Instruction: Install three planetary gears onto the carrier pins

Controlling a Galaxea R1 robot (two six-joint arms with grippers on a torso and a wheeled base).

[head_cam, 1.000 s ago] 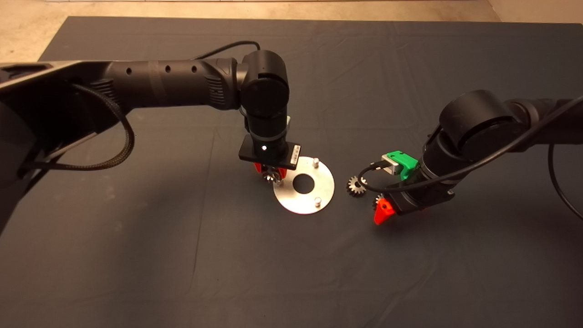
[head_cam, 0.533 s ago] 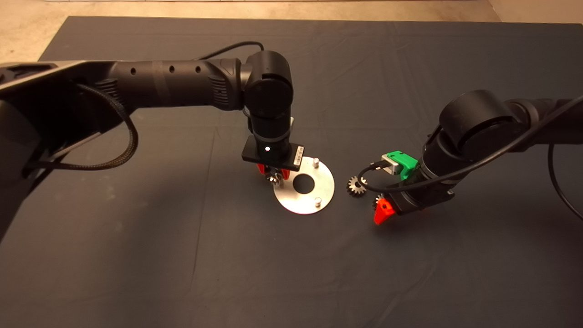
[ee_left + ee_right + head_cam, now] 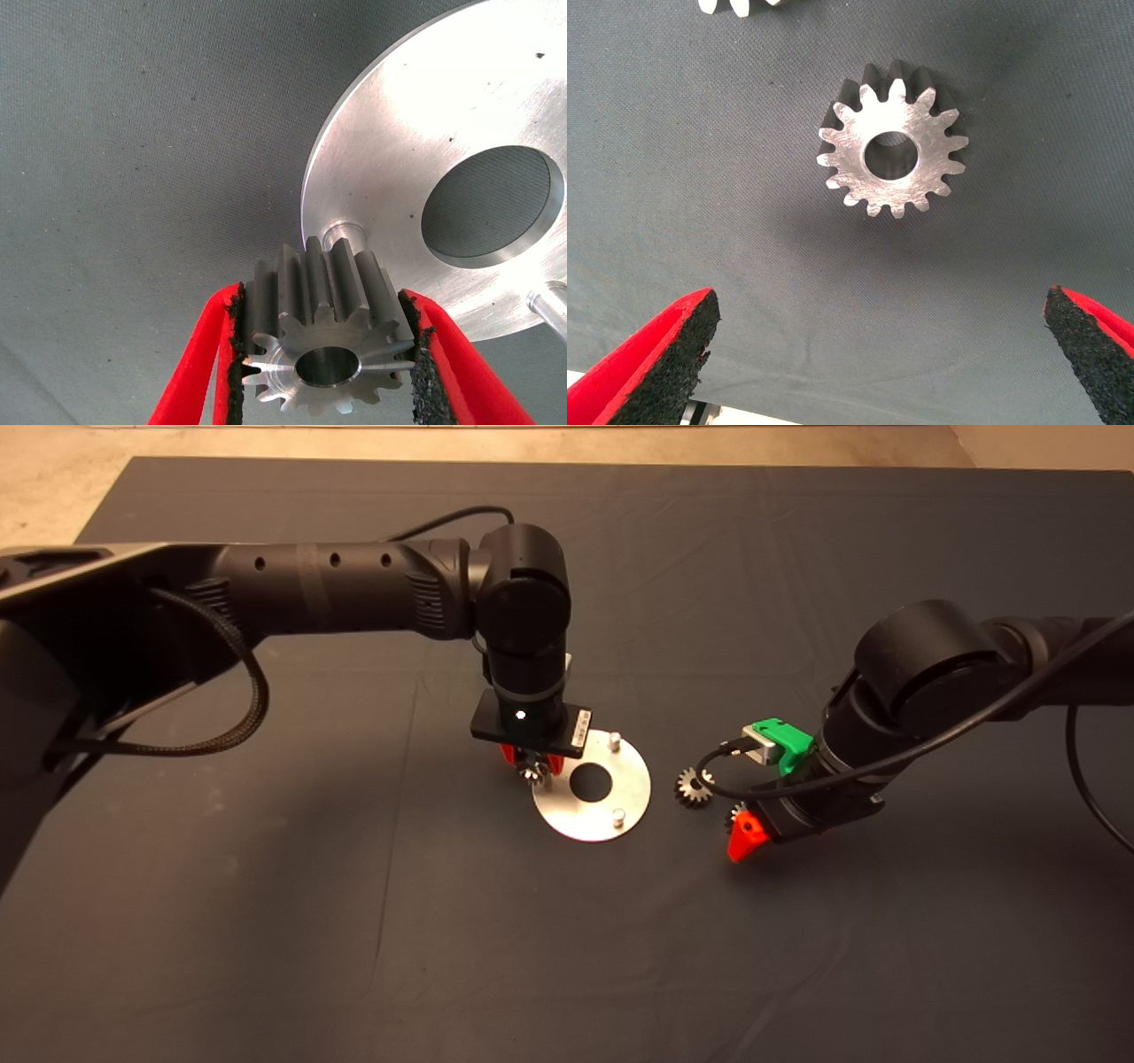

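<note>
Gear 1 [image 3: 323, 341] sits clamped between the left gripper's [image 3: 530, 763] pads, hanging just above the nearest of the 3 carrier pins [image 3: 341, 237] on the shiny disc [image 3: 633, 784]; no gear is seated yet. This looks like the first installation: next the bore must line up over the pin, then descend. The right gripper [image 3: 877, 354], spread wide and empty, hovers over gear 2 [image 3: 892, 152] lying flat on the mat [image 3: 266, 921]; gear 3 [image 3: 691, 786] lies just beside it.

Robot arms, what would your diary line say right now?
left gripper: shut on gear above carrier pin | right gripper: open over loose gear | disc: pins bare
</note>
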